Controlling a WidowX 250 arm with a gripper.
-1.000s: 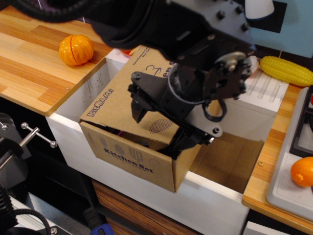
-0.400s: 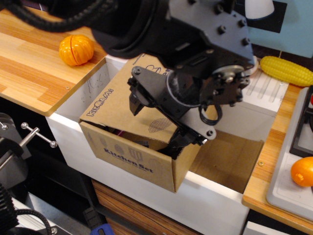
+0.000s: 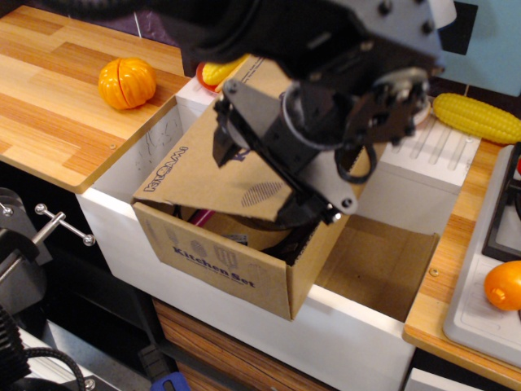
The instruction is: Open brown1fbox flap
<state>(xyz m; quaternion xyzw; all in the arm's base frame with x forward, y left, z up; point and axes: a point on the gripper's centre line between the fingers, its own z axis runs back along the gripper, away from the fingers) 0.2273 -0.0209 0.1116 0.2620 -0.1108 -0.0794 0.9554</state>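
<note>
1. Brown1fbox (image 3: 236, 265) sits inside white basin (image 3: 358, 342); flap (image 3: 207, 175) tilted up, front edge raised.
2. Flap: likely light, stiff corrugated board; best held at free front edge.
3. Gripper (image 3: 269, 183) at that edge, open, not clamped on flap.

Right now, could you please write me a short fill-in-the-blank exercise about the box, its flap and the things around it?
1. The brown box sits inside a ____ basin.
2. The side of the box reads "Kitchen ____".
3. The flap is partly raised, and the tool is at its ____ edge.
4. On the wooden counter to the left lies an orange toy ____.

Missing words: white; Set; front; pumpkin
</note>
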